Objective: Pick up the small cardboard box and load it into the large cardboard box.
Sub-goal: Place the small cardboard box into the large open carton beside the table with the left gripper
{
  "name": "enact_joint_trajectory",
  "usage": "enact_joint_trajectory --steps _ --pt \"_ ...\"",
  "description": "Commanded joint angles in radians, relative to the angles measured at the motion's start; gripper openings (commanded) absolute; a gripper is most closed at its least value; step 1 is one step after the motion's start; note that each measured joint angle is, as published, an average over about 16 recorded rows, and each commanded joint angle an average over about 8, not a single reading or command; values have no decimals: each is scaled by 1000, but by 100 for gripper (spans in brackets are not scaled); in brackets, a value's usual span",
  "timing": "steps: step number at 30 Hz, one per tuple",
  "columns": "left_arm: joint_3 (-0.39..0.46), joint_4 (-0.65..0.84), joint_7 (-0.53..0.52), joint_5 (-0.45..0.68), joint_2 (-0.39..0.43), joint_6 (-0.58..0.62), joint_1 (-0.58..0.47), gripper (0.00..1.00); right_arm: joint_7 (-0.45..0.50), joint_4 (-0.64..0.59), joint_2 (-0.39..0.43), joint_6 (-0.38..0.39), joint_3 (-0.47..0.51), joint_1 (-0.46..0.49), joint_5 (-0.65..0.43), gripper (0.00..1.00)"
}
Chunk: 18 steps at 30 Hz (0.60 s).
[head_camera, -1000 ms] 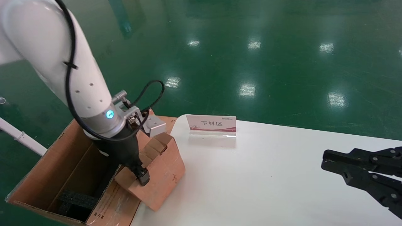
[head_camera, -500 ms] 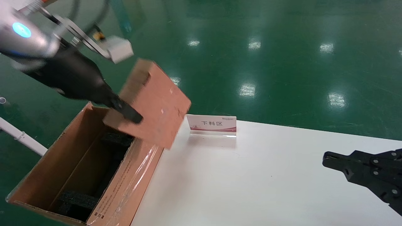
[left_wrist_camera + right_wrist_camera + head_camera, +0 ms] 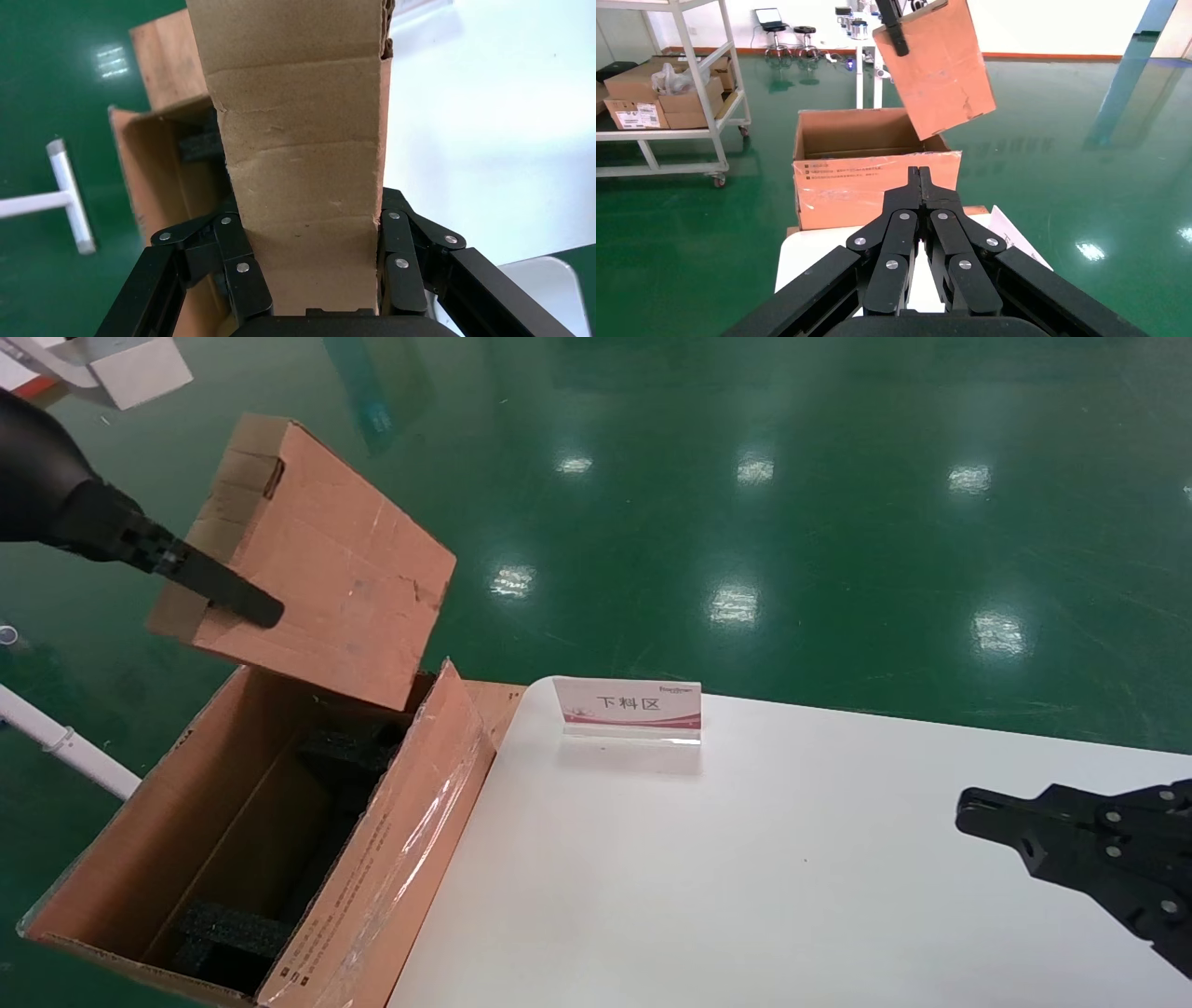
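The left claw is clamped tight on the small cardboard box, one finger on each flat side. It holds the box tilted in the air, above the far end of the large cardboard box. That big box is open, with black foam blocks inside, and sits at the surface's 9 o'clock edge. A little sign stands at 12 o'clock. The right claw is closed and empty, at 3 o'clock. The floor is shiny green. A moment ago the small box was lower and nearer the surface; now it is up and further left.
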Motion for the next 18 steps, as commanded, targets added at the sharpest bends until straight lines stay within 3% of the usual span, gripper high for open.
enact_joint_trajectory --steps 1,4,5,12,13,18 --pt "6 21 21 11 -7 21 -6 0 0 0 0 0 0 0 0 0" --pt "45 43 52 28 -14 26 -11 0 0 0 0 0 0 0 0 0" --pt "60 50 62 31 -16 27 -12 0 0 0 0 0 0 0 0 5" --pt "174 92 118 17 -23 30 -5 0 0 0 0 0 -1 0 1 92" --pt "193 95 123 15 -22 30 -2 0 0 0 0 0 -1 0 1 100" --pt "275 103 139 2 -19 21 19 0 -1 0 0 0 -1 0 1 100"
